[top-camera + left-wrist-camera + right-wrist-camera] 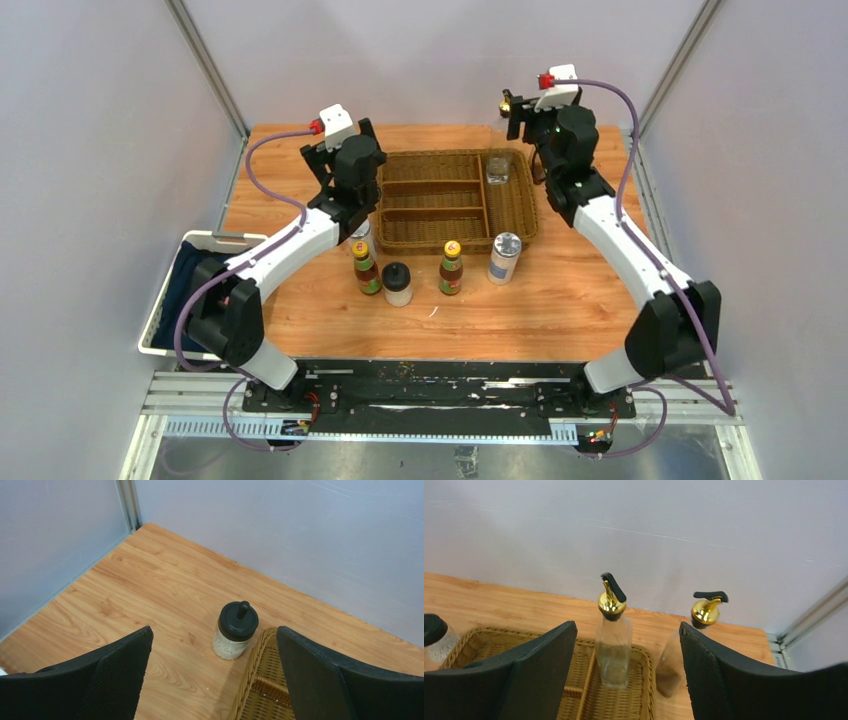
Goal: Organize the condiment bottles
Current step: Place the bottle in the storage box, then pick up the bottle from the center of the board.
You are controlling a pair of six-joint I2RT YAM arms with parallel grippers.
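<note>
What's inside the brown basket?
One clear cruet stands in the basket's end compartment. The long slots show nothing. The left arm and right arm cover its side edges, hiding those bits.

A brown wicker tray [520, 215] sits at the middle back of the wooden table [560, 310]. A clear cruet [497, 170] stands at the far end of its long right compartment. In front of the tray runs a row of four: left sauce bottle [366, 268], black-lidded jar [397, 283], right sauce bottle [451, 268] and silver-lidded shaker [504, 258], all upright and apart. A second shaker [361, 234] is half hidden under the left arm [300, 235] (only its top shows). The right arm [615, 225] reaches to the tray's far right corner, with a gold spout [506, 102] beside its wrist. A white bin [160, 315] holding dark cloth hangs off the table's left edge.
</note>
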